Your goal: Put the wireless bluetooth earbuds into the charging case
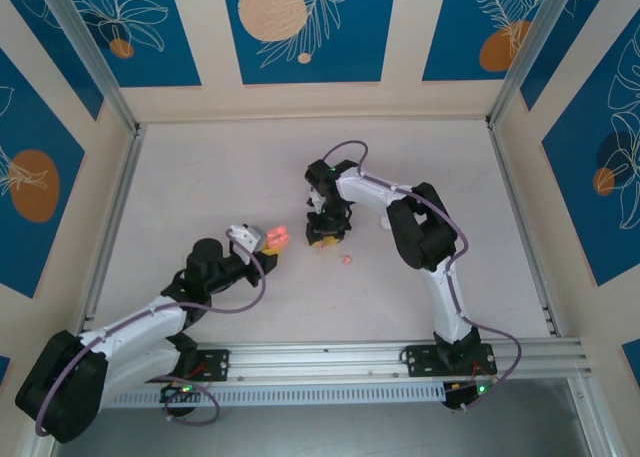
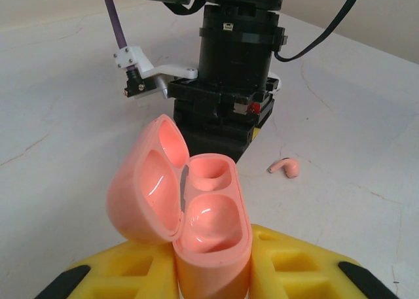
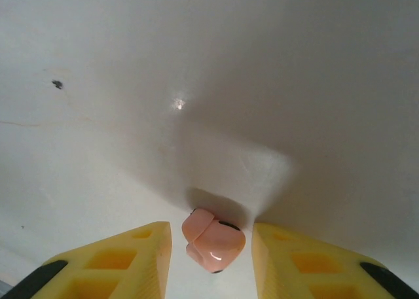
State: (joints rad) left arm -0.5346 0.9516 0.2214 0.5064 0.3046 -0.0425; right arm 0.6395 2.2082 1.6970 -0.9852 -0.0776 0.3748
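My left gripper is shut on the charging case, a glossy salmon-pink box held upright between the yellow fingers. Its lid hangs open to the left and both wells are empty. In the top view the case sits at the left gripper, left of centre. My right gripper points straight down at the table. Its yellow fingers straddle one pink earbud lying on the table, with a gap on each side. A second earbud lies loose just right of that gripper.
The table is a pale, faintly cracked surface. It is fenced by aluminium rails and blue patterned walls. The right arm's wrist and black housing stand close in front of the held case.
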